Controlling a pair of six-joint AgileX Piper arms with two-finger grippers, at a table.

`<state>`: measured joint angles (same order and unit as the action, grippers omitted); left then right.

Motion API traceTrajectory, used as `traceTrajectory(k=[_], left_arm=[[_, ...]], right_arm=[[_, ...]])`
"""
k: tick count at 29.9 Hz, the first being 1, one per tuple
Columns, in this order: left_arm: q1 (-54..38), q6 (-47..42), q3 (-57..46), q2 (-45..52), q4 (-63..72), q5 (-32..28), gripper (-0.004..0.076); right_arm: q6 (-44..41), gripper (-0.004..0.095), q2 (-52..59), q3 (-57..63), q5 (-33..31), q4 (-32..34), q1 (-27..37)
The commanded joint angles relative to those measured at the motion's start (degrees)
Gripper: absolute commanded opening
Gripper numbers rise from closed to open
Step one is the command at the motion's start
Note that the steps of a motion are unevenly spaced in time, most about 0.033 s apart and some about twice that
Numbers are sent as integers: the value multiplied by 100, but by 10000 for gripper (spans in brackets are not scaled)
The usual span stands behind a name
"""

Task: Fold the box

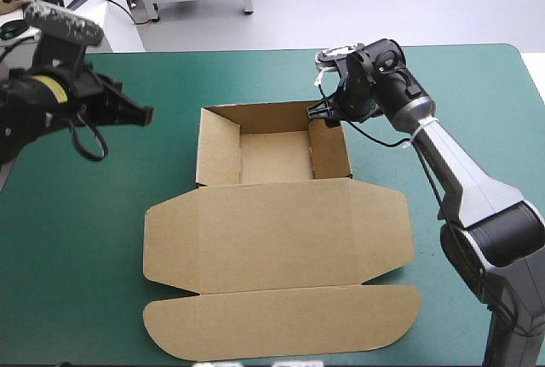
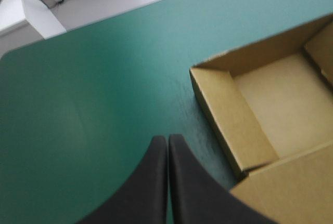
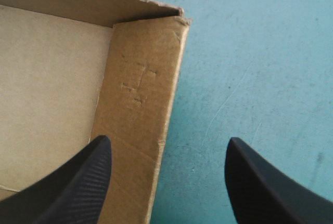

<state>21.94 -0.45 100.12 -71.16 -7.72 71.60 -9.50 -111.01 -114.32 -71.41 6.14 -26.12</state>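
Jaws apart, the right gripper [image 3: 169, 140] straddles the box's [image 1: 272, 239] right wall [image 3: 140, 104] by the far corner, one finger [image 3: 73, 182] over the tray, the other over the table. Left gripper [image 2: 167, 140] has its jaws pressed together, empty, off the box's left side and not touching it. The box sits mid-table as an open tray, walls raised, lid [image 1: 281, 299] flat toward the near edge. Risk, as I judge it: nothing steadies the box, so a pinch or pull on that wall could drag the tray across the table or spring the tucked wall loose. No brand, label or writing shows; only faint dents mark the wall.
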Motion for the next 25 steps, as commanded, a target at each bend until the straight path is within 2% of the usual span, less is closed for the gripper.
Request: traceTrajectory(k=[1, 7, 13, 20, 22, 24, 25], left_arm=[[25, -10, -891, 717, -98, -160, -10], [25, -34, -2536, 1849, -138, -656, -10], [25, -128, -3821, 2810, -138, -718, -10], [25, -1003, -5083, 3816, -138, -1086, -10], [25, -1002, -5427, 4102, -127, -1171, -10], [25, -1002, -5725, 4321, -113, -1180, -10], [25, -1002, -5850, 4426, -105, -1167, -10]], right_arm=[[67, 576, 150, -60, -44, -65, 6], [67, 576, -154, -50, -44, -89, 6], [56, 576, -370, -39, -44, -204, 6], [56, 574, -558, -39, -44, -614, 6], [56, 525, -572, -39, -44, -648, 6], [44, 404, -582, -39, -44, -648, 6], [44, 296, -582, -39, -44, -648, 6]])
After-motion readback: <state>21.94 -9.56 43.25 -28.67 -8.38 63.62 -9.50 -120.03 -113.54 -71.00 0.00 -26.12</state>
